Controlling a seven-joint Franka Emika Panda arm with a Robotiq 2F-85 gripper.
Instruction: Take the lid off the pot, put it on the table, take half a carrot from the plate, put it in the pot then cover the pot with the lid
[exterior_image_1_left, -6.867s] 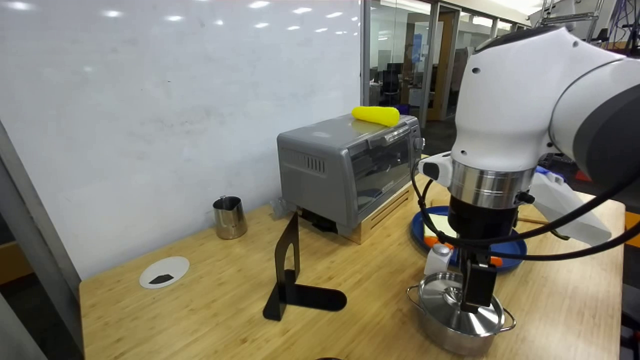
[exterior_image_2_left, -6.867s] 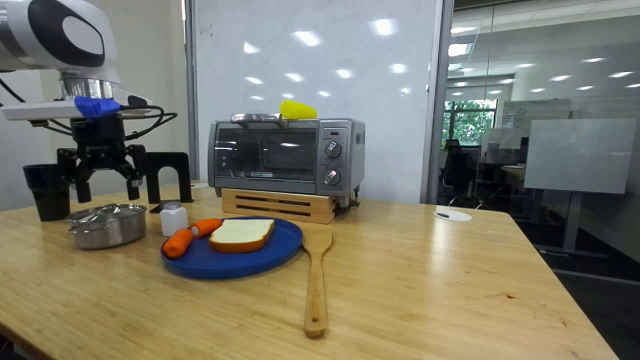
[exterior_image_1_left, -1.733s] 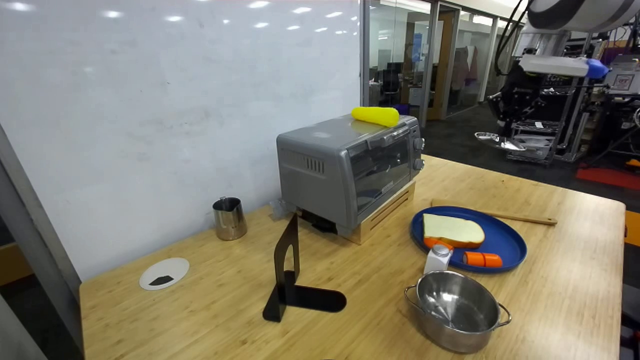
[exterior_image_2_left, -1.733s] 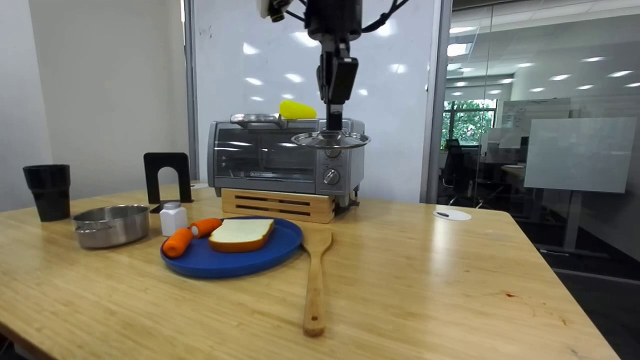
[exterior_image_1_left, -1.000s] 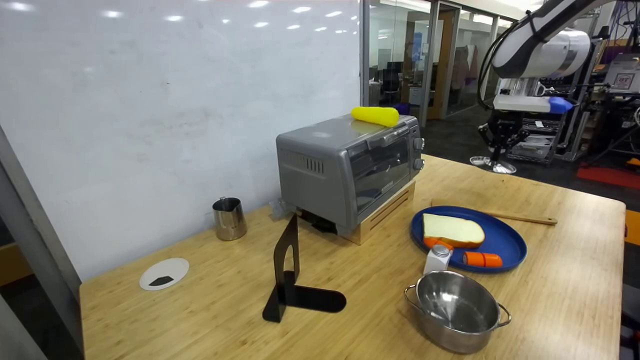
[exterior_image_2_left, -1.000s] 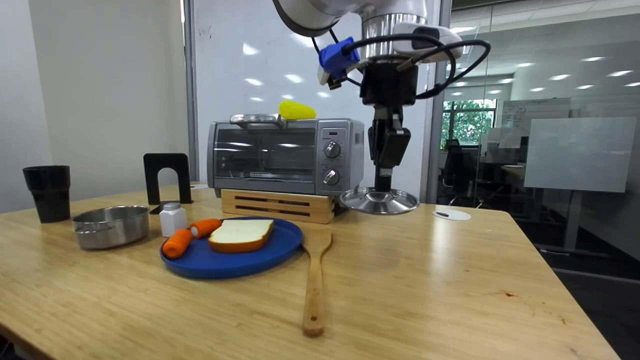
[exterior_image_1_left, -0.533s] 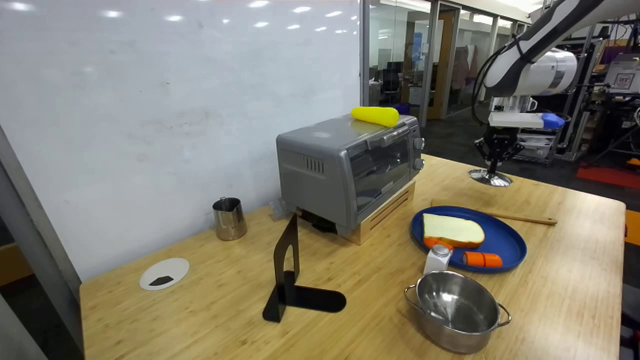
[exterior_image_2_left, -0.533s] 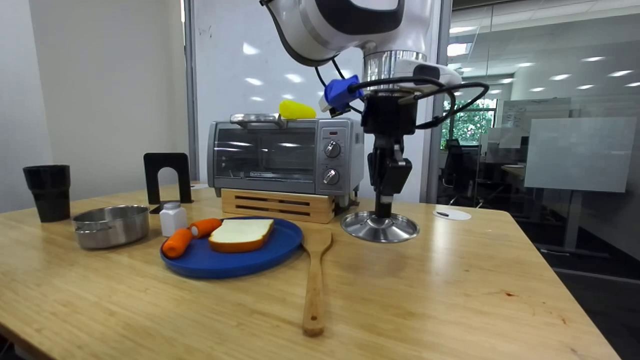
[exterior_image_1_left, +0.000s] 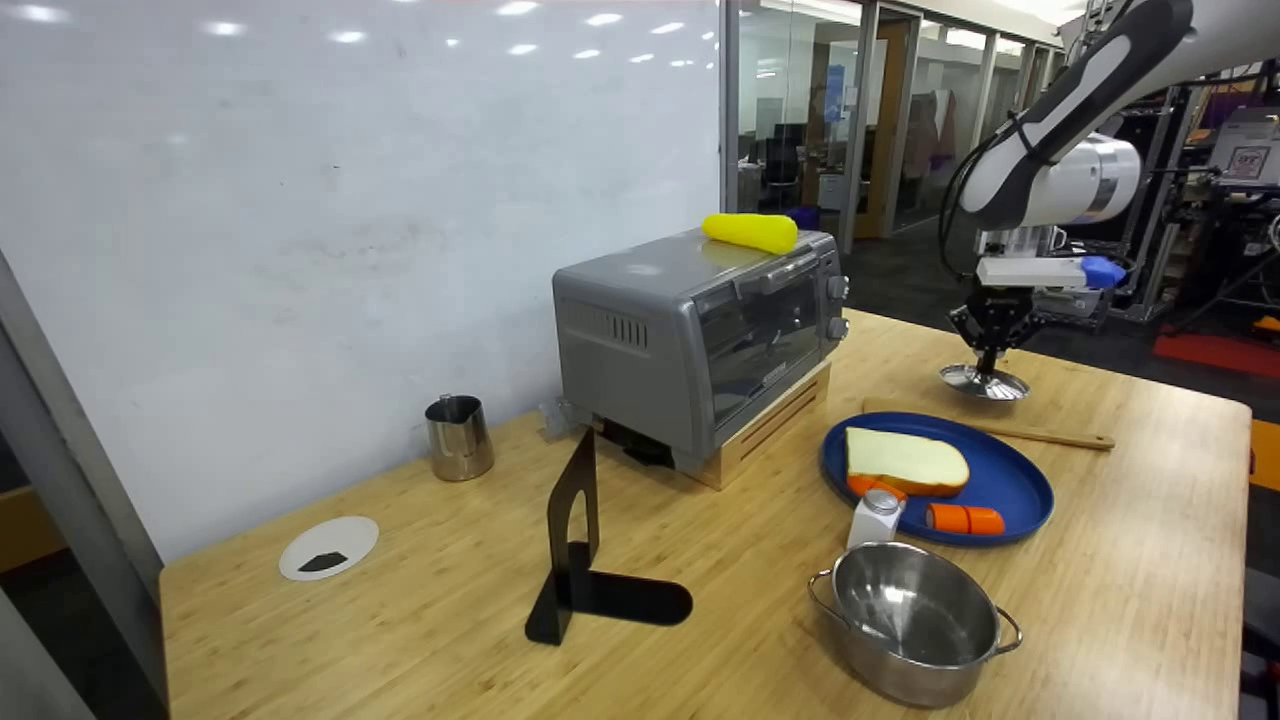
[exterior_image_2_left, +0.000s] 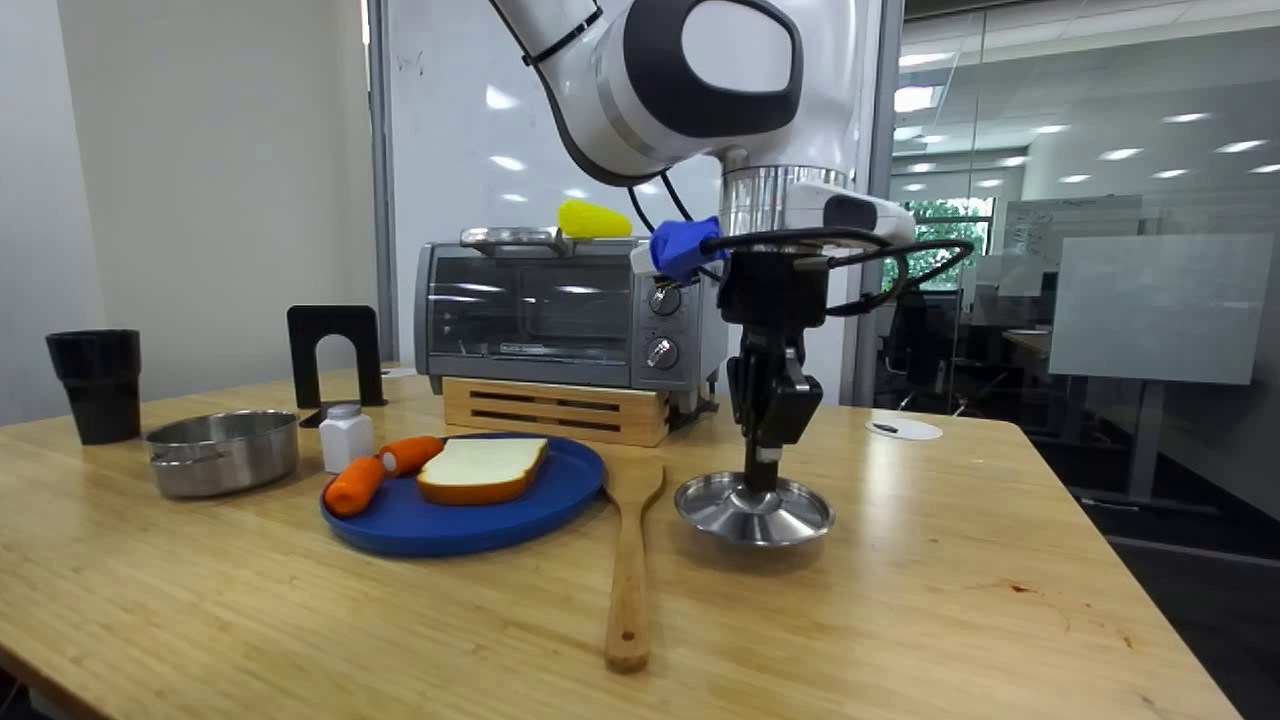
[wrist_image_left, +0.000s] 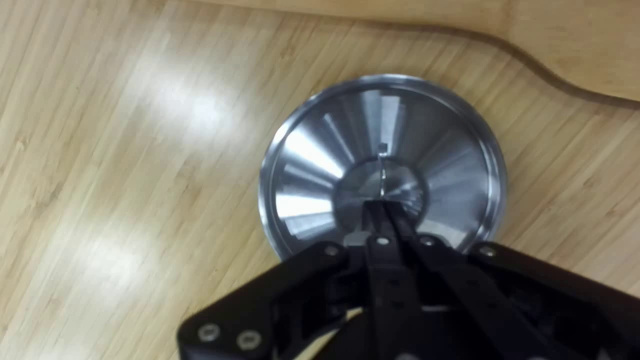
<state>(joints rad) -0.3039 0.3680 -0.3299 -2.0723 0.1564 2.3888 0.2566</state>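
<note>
The shiny metal lid hangs low over the wooden table, roughly level, with a faint shadow beneath it. My gripper points straight down, shut on the lid's top handle; in the wrist view the lid lies under the fingertips. The pot stands uncovered in both exterior views, and its visible inside is bare. On the blue plate lie orange carrot halves: one half carrot at the rim, another half carrot against the bread slice.
A wooden spatula lies between plate and lid. The white bottle stands between pot and plate. Behind are the toaster oven on its wooden stand and a black bookend. A black cup is beyond the pot.
My gripper lifted the lid off the pot, carried it past the plate to beyond the spatula, and has been lowering it over the last second. Pot, plate and carrots stay put.
</note>
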